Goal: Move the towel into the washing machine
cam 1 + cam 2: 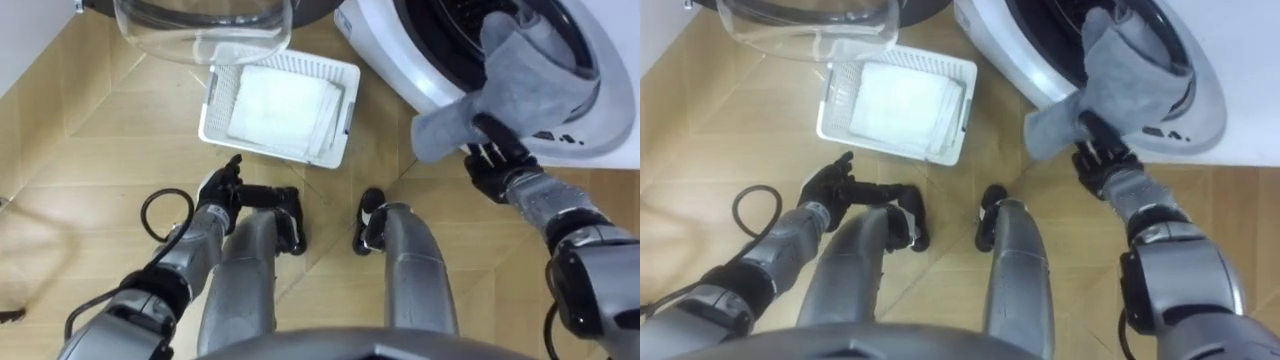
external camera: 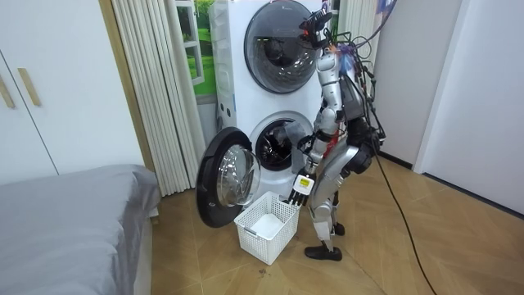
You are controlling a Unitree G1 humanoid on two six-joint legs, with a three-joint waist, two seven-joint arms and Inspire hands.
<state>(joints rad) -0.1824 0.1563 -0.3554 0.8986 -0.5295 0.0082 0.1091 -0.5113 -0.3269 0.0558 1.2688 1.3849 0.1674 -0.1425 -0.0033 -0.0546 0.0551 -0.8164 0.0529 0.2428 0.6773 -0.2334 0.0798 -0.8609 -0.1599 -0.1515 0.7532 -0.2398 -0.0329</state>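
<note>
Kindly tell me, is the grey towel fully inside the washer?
Partly: the towel drapes over the washer's rim, the right hand gripping its lower end.

Herringbone wooden floor point(image 2: 458, 246) ran warm and evenly lit across the room. A grey bed point(image 2: 65, 221) sat low at the room view's left, white cupboard doors point(image 2: 24, 90) behind it. Pale pleated curtains point(image 2: 151, 82) hung full-length beside a window point(image 2: 196, 41) showing green. A plain white wall point(image 2: 483, 82) stood at the right.

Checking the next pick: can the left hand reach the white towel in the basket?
Likely yes: left hand hangs open near the basket; white towel lies uncovered, though a bend may be needed.
</note>
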